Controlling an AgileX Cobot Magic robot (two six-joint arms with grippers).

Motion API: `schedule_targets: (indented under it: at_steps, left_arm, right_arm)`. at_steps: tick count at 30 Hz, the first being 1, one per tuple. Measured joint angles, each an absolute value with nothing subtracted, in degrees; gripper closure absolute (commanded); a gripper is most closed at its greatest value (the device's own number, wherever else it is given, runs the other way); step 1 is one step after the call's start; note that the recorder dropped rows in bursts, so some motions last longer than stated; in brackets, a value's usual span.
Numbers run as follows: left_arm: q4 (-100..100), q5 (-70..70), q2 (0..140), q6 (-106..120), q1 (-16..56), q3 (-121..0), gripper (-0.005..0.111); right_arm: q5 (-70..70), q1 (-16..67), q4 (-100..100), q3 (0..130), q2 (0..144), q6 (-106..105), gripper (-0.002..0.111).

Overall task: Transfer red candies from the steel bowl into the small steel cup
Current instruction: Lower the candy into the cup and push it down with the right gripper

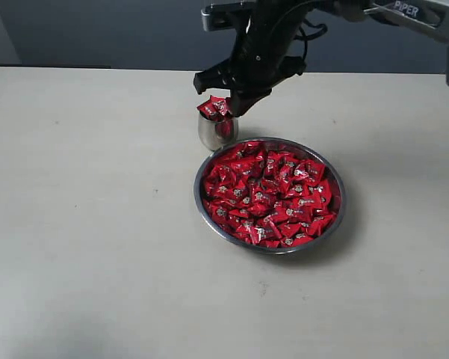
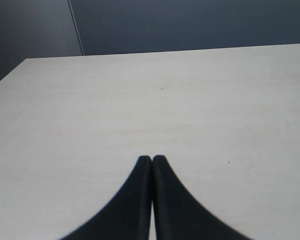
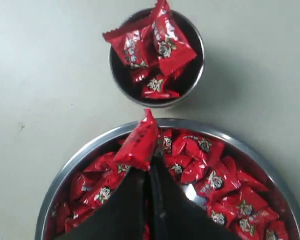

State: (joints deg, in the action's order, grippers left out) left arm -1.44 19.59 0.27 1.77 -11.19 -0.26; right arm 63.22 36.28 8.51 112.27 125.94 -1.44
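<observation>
The steel bowl (image 1: 338, 213) sits mid-table, full of red candies (image 1: 269, 196). Just behind it stands the small steel cup (image 1: 215, 133), with red candies heaped above its rim (image 1: 214, 109). My right gripper (image 1: 235, 101) hovers above the cup's right side. In the right wrist view the gripper (image 3: 149, 170) is shut on one red candy (image 3: 139, 142), held over the bowl's rim (image 3: 90, 147) near the cup (image 3: 194, 75). My left gripper (image 2: 152, 159) is shut with nothing in it, over bare table; the exterior view does not show it.
The right arm (image 1: 403, 11) reaches in from the upper right. A pale tabletop (image 1: 90, 224) spreads around the bowl and cup, with a dark wall (image 1: 97, 30) behind its far edge.
</observation>
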Motion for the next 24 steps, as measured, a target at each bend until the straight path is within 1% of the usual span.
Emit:
schedule_targets:
  at_steps: [12, 18, 24]
  left_arm:
    - [-1.44, 19.59, 0.27, 1.77, -11.19, -0.26, 0.106]
    - [-1.44, 19.59, 0.27, 1.77, -11.19, -0.26, 0.106]
    - [-1.44, 19.59, 0.27, 1.77, -11.19, -0.26, 0.106]
  right_arm:
    - [62.02, 36.28, 8.02, 121.03, 132.32, -1.44, 0.109]
    - [65.09, 36.28, 6.64, 127.11, 135.55, -1.67, 0.109]
    - [66.42, 36.28, 6.41, 128.87, 137.76, -1.67, 0.109]
